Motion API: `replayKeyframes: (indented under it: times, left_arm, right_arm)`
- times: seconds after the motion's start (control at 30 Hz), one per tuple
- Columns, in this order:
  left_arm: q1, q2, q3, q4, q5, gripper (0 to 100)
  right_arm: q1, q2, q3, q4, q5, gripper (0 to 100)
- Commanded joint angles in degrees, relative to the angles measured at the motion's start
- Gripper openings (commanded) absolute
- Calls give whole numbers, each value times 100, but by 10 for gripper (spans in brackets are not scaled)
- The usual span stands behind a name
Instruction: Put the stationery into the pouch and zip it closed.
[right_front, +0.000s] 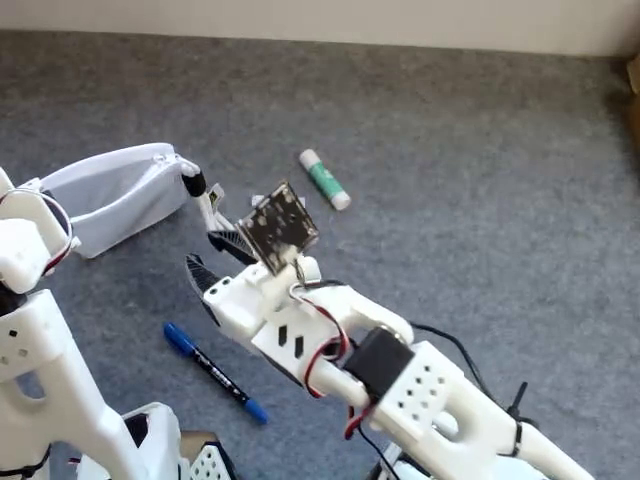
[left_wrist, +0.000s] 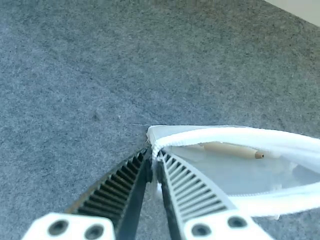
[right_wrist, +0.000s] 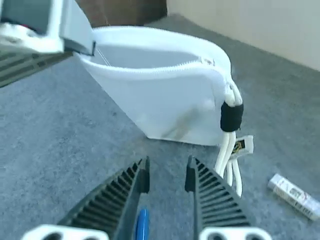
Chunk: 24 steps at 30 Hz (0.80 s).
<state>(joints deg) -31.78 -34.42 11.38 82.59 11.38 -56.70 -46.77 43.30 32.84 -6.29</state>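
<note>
Firmly, the left gripper (left_wrist: 152, 152) clamps one end of the open white pouch (left_wrist: 225, 134), which lies by the grey carpet's (right_front: 480, 150) left edge with a pencil (left_wrist: 230, 150) inside. The right gripper (right_wrist: 166, 172) hangs with jaws parted near the zipper cord (right_wrist: 229, 150). A glue stick (right_front: 325, 180) lies mid-carpet and a blue pen (right_front: 215, 373) towards the near edge.

Grey carpet (right_front: 480, 150) as the work surface. Pale wall (right_front: 400, 20) runs along its far edge, brown edge piece (right_front: 634, 90) at high view's right side.

The high view looks steeply down on the grey carpet (right_front: 470, 140) from well above. Each wrist view peers low and forward along its own jaws, close to the white pouch (right_front: 110, 205) (all three views share it).
</note>
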Motion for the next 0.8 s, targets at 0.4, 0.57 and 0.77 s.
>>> replayKeyframes:
  times: [0.4,0.57,0.77]
  left_arm:
    - [-110,66,119,-9,70,7]
    - [-110,66,127,0,62,7]
    - [-110,66,110,-9,70,7]
  right_arm:
    - [-84,848,-48,866,-132,117]
    - [-585,1288,-40,866,-141,117]
    - [-919,1824,-40,848,-141,117]
